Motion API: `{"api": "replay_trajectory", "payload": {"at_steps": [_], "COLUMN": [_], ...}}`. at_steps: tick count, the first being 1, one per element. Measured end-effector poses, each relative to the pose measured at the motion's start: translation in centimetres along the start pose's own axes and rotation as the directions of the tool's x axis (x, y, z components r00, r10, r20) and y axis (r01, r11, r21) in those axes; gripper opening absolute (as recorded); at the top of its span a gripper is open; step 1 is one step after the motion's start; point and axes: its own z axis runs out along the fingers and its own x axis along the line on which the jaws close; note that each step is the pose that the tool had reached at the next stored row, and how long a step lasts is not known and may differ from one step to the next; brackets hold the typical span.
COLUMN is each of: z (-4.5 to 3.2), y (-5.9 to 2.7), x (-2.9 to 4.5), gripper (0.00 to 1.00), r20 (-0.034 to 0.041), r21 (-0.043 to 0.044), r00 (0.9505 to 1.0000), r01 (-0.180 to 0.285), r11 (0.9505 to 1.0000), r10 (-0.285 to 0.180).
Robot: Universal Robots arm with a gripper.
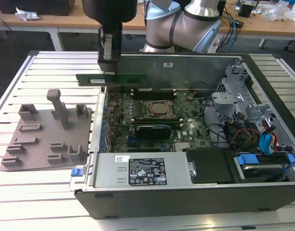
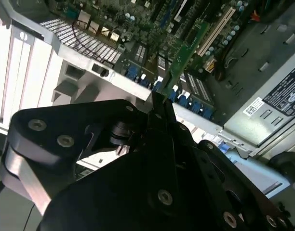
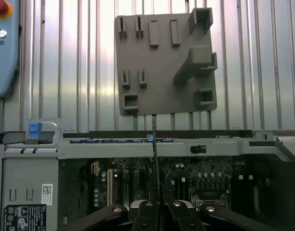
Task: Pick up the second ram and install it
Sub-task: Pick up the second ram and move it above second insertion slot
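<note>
- My gripper is clamped on the second ram, held level in open air, straddling the wall edge of the computer case.
- In the first wrist view it shows edge-on; chips hidden.

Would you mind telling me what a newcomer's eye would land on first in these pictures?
First the second ram, a green stick held level in the air by the gripper, above the wall of the open computer case on the exterior view's left. Next the motherboard lying bare inside that case, and the grey holder plate on the slatted table beside it.
</note>
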Motion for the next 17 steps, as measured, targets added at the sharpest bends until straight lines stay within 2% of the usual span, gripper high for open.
{"api": "replay_trajectory", "payload": {"at_steps": [5,6,11,12,13,14,15,16,17], "z": [0.49,0.55,1.93,2.15,2.25,2.28,2.43,2.71,3.23], "y": [-2.6,-2.84,-6.1,-6.86,-7.55,-7.83,-8.47,-9.16,-10.2], "x": [-0.34,-0.38,-1.37,-1.58,-1.64,-1.66,-1.69,-1.8,-2.08], "gripper": [0.14,0.14,0.14,0.14,0.14,0.14,0.14,0.14,0.14], "r20": [-0.0001,-0.0001,0.0,0.0023,0.0175,0.0306,0.0407,0.0408,0.041], "r21": [-0.0045,-0.0049,-0.0128,-0.0134,-0.0139,-0.014,-0.0142,-0.0154,-0.018], "r00": [1.0,1.0,1.0,1.0,0.9998,0.9995,0.9992,0.9992,0.9992], "r01": [0.0,0.0,0.0,0.0,0.0,0.001,0.001,0.0,-0.001], "r11": [1.0,1.0,0.9999,0.9999,0.9999,0.9999,0.9999,0.9999,0.9998], "r10": [0.0,0.0,0.0,0.0,0.0,0.0,0.0,0.001,0.002]}}
